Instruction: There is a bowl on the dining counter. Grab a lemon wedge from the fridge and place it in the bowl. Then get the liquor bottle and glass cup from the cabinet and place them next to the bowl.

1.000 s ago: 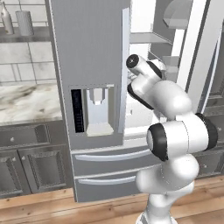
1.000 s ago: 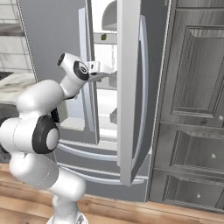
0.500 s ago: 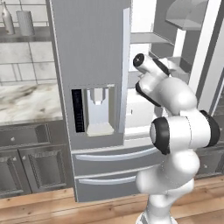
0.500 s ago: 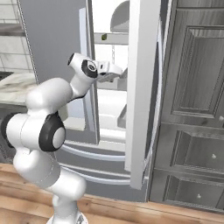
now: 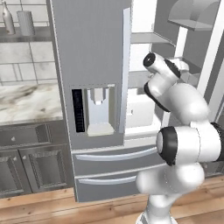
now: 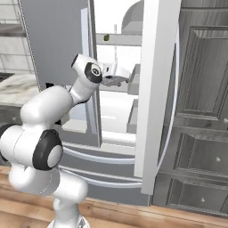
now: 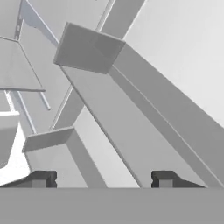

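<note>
Lemon wedge [image 6: 106,38]: a tiny dark green sliver on an upper shelf inside the fridge [image 5: 94,65], seen in the right base view; it lies above the hand and apart from it.
Change since one second ago: the arm has swung to the right, and the right door stands wider open; the hand is still between the closed left door and the open right door [image 6: 153,89].
Surroundings since then: the fridge, the left door and the marble counter [image 5: 26,103] on the left look the same as before.
End effector [image 6: 121,80]: it points into the white inside of the fridge, at the level of the middle shelves.
End effector opening: in the hand view the two dark fingertips [image 7: 41,178] stand far apart, so the jaws are wide; nothing is between them.
End effector contact: it holds nothing; whether it touches the grey door bins [image 7: 89,50] in front of it I cannot tell, because the view is very close and tilted.
Writing and labels: no readable text; the water dispenser [image 5: 99,109] has a dark panel beside it, but its marks are too small to read.
Shelf above the counter: a bottle [image 5: 7,18] and a grey cup [image 5: 26,22] stand there, side by side.
</note>
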Motion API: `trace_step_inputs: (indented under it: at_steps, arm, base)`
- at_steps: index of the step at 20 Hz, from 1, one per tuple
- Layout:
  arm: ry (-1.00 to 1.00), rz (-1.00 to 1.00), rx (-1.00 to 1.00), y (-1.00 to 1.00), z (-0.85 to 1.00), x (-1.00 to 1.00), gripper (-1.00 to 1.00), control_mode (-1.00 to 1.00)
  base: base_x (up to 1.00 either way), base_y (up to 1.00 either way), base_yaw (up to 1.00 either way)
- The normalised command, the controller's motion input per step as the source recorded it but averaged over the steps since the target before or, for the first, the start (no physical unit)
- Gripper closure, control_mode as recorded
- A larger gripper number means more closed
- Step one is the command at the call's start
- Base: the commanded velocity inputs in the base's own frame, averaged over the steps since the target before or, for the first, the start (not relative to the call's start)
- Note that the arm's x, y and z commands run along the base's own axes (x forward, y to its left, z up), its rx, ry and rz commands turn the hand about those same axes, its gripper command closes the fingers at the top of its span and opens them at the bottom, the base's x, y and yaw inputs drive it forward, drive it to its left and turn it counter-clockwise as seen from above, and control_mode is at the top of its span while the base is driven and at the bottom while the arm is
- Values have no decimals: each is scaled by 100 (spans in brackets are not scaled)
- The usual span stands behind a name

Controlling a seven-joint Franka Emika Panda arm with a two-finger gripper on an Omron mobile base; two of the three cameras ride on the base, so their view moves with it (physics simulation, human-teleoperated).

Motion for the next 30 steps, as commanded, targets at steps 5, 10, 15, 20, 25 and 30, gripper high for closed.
trace_step_inputs:
  at_steps: [5,10,15,20,25,30]
  arm:
    - [0,22,15,88,13,-48,-100,-100]
    - [3,26,18,100,8,-41,-100,-100]
    - [0,24,21,86,6,-26,-100,-100]
    - [1,17,18,61,0,-1,-100,-100]
    - [1,10,18,27,0,38,-100,-100]
    - [0,1,3,8,-4,57,-100,-100]
  base:
    - [0,0,0]
    - [0,0,0]
    - [0,0,0]
    - [0,0,0]
    - [0,0,0]
    - [0,0,0]
